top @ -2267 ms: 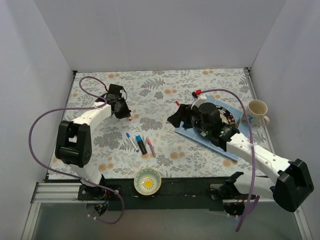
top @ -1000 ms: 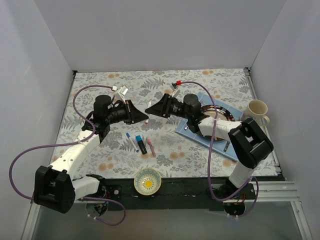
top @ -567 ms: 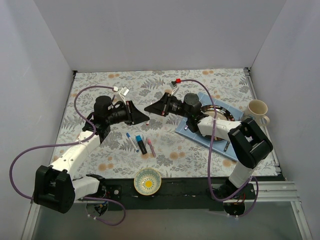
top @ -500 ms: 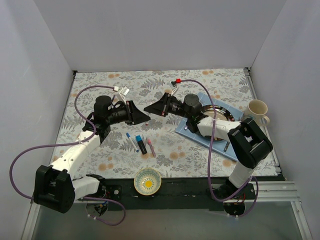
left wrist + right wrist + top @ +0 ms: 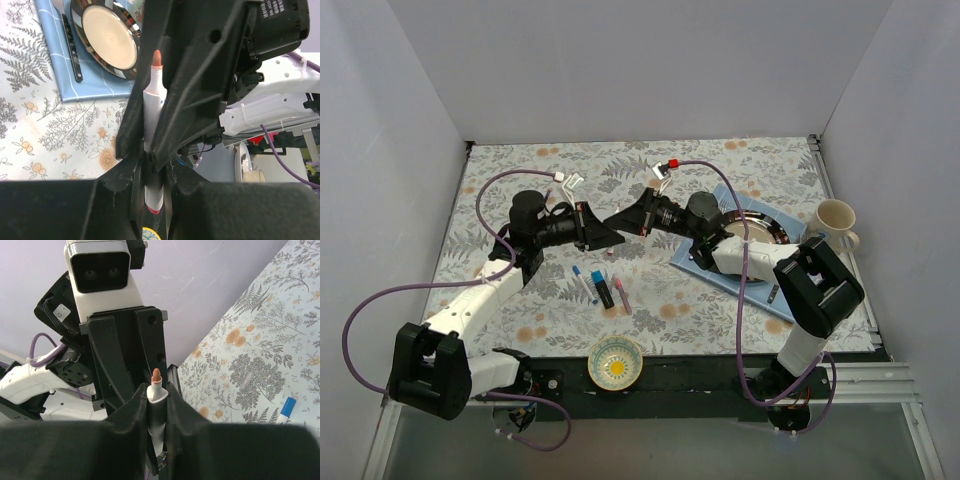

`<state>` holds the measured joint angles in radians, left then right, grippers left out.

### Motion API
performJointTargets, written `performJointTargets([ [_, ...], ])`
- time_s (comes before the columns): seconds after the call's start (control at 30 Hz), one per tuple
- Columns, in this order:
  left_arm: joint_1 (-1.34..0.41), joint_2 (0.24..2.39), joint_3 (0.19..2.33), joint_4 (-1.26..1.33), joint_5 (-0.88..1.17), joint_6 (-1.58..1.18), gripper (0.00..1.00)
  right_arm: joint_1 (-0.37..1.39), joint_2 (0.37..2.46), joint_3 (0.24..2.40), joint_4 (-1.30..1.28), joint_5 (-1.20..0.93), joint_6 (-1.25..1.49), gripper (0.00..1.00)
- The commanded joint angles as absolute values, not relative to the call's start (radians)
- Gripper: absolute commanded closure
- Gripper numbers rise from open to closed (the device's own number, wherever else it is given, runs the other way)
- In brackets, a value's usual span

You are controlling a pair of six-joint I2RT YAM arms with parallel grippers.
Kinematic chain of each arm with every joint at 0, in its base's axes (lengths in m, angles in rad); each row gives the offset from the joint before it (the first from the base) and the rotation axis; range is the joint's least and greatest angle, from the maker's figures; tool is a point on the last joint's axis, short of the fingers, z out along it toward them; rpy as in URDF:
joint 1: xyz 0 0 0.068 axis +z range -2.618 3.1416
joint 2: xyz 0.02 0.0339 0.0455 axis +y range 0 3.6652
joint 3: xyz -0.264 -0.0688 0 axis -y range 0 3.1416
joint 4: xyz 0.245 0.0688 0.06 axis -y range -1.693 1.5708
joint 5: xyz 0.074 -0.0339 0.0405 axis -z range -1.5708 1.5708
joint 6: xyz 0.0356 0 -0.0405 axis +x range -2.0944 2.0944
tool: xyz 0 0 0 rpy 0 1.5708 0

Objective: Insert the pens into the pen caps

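Right gripper (image 5: 156, 388) is clamped on the white pen (image 5: 151, 107). The left gripper (image 5: 152, 167) pinches the pen's back end, and its tip is bare. I can't make out a cap. This looks like a regrasp: hold one grip firm, ease the other off slowly, and avoid tilting the pen.

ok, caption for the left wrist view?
Left gripper and right gripper both pinch one white plastic pen, its reddish tip bare.
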<state>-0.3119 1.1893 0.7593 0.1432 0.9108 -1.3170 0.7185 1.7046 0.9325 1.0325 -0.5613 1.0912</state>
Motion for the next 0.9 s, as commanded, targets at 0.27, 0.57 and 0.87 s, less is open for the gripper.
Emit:
performJointTargets([
  [0.27, -0.316, 1.009, 0.762, 0.006, 0.559, -1.243, 1.0, 0.667, 1.594, 1.134, 0.31, -0.339, 0.555, 0.3],
  [0.57, -0.316, 0.927, 0.727, -0.077, 0.434, -1.15, 1.0, 0.514, 1.758, 1.361, -0.091, -0.129, 0.188, 0.34],
  [0.87, -0.314, 0.868, 0.718, -0.083, 0.417, -1.091, 1.0, 0.477, 2.069, 1.643, -0.255, 0.052, 0.04, 0.44],
])
